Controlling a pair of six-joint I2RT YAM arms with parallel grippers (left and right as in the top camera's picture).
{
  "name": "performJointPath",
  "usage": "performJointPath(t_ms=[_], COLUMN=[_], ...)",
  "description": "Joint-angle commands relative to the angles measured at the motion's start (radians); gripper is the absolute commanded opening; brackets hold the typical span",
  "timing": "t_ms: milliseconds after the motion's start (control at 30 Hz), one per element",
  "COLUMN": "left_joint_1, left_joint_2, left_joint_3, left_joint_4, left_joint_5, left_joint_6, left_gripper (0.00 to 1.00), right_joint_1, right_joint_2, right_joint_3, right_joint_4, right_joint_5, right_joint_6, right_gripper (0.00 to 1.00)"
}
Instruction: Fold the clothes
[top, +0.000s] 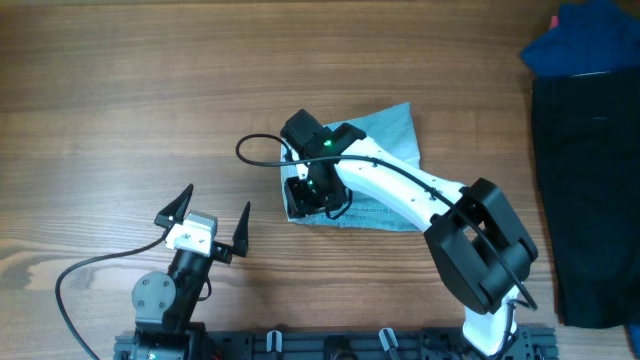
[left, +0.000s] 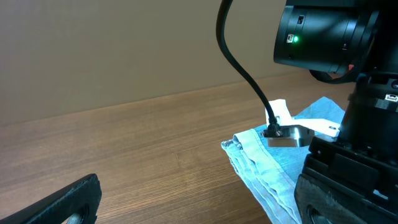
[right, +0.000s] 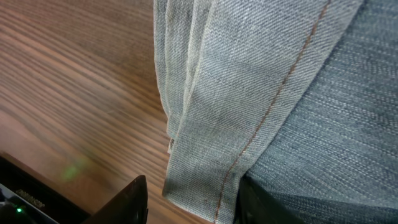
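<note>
A folded light blue denim garment (top: 388, 135) lies at the table's middle; it also shows in the left wrist view (left: 261, 168) and fills the right wrist view (right: 267, 81). My right gripper (top: 310, 190) is down at the garment's left edge. Its jaws (right: 193, 202) are apart, with the stitched hem lying between them; one finger is over the bare wood and the other is against the denim. My left gripper (top: 217, 198) is open and empty over bare wood to the garment's lower left, with its fingers (left: 199, 208) spread wide.
A black garment (top: 585, 180) lies along the right edge of the table, with a blue garment (top: 590, 35) at the top right corner. A black cable (top: 255, 150) loops out to the left from the right wrist.
</note>
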Motion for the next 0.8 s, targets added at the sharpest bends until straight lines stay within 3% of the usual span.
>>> performJointPath(t_ms=[0, 100, 233, 300, 367, 433, 533, 567, 633, 767], left_joint_1=[0.006, 0.006, 0.006, 0.006, 0.006, 0.006, 0.006, 0.006, 0.006, 0.006], left_joint_2=[-0.009, -0.009, -0.009, -0.009, -0.009, -0.009, -0.009, -0.009, -0.009, -0.009], left_joint_3=[-0.005, -0.005, -0.005, -0.005, -0.005, -0.005, -0.005, -0.005, -0.005, -0.005], left_joint_4=[-0.004, -0.004, -0.004, -0.004, -0.004, -0.004, -0.004, -0.004, -0.004, -0.004], left_joint_5=[0.009, 0.009, 0.009, 0.009, 0.009, 0.009, 0.009, 0.009, 0.009, 0.009], left_joint_6=[0.013, 0.013, 0.013, 0.013, 0.013, 0.013, 0.013, 0.013, 0.013, 0.013], left_gripper=[1.00, 1.00, 1.00, 1.00, 1.00, 1.00, 1.00, 1.00, 1.00, 1.00], right_joint_1=[-0.007, -0.032, -0.090, -0.154, -0.232, -0.285, -0.291, -0.291, -0.291, -0.292], right_joint_2=[-0.045, -0.116, -0.230, -0.284, -0.296, -0.291, -0.291, -0.291, -0.290, -0.284], right_joint_3=[0.030, 0.072, 0.079, 0.079, 0.074, 0.025, -0.085, -0.117, -0.198, -0.338], right_joint_4=[-0.035, -0.102, -0.152, -0.184, -0.245, -0.264, -0.224, -0.196, -0.117, -0.005], right_joint_5=[0.007, 0.008, 0.090, 0.180, 0.225, 0.220, 0.217, 0.216, 0.185, 0.160], right_joint_6=[0.021, 0.015, 0.000, 0.000, -0.011, -0.035, -0.045, -0.055, -0.062, -0.062], right_gripper=[0.52, 0.70, 0.75, 0.99, 0.99, 0.87, 0.41, 0.34, 0.27, 0.28])
